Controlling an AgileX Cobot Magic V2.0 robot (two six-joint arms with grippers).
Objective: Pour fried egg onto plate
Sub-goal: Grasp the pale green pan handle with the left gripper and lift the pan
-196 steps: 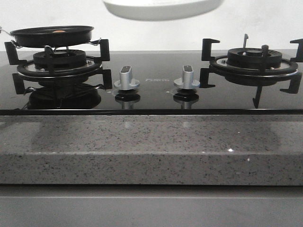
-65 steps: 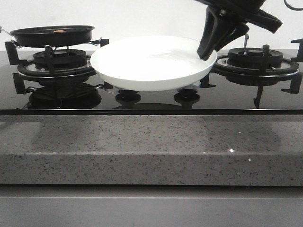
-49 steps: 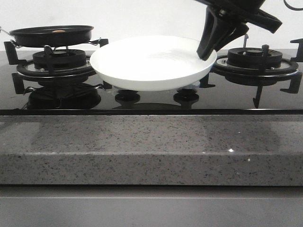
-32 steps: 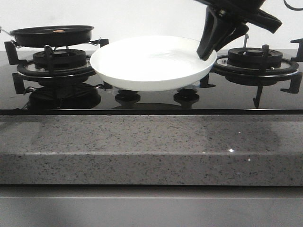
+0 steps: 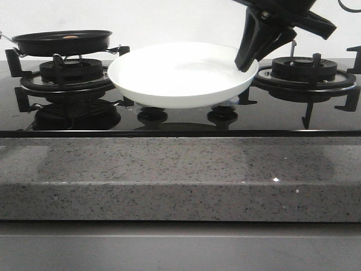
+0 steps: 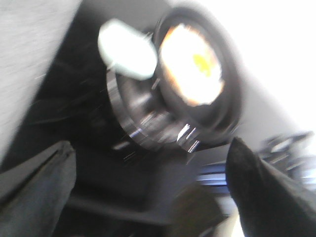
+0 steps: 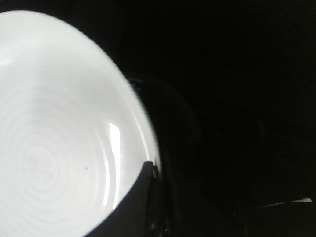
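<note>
The white plate hovers level over the middle of the stove, low above the knobs. My right gripper is shut on the plate's right rim. In the right wrist view one finger lies over the inside of the plate at the rim. The fried egg lies in the black frying pan on the left burner, only its yolk edge showing. The blurred left wrist view shows the egg in the pan, with the left gripper open, empty and well short of the pan.
The right burner grate stands behind and beside my right gripper. Two knob bases show under the plate. The glossy black stove top ends at a grey granite counter edge in front.
Since three seconds ago the plate has come down from the top of the view to just above the knobs, and the right gripper has come into view. Over the last second both have kept still, while the left gripper is moving.
</note>
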